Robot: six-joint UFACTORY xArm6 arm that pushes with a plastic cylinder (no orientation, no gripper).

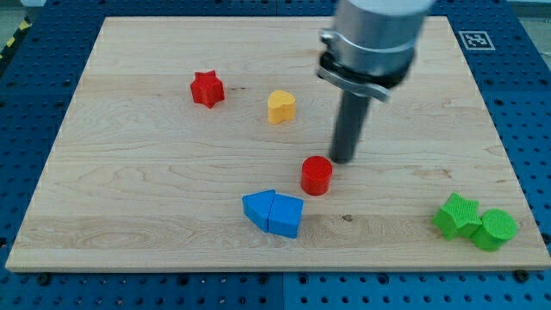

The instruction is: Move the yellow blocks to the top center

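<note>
I have no pincer here, only my tip (pixel 343 160), holding nothing, just right of and beyond the red cylinder (pixel 316 176). The one yellow heart block (pixel 281 107) I can see sits left of it, toward the far centre. Next, I judge, I must swing round to its near side and push it farther away.

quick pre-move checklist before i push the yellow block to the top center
1. Yellow heart block in view, upright on the board: ok.
2. My tip clear of the yellow block, to its right and lower: ok.
3. My tip below the yellow block for an upward push: not ok, it is off to the side.
4. Red cylinder very close to my tip: cannot tell if touching.
5. Path from yellow block to top center free of blocks: ok.
6. A second yellow block: none in view, possibly hidden behind the arm: cannot tell.
</note>
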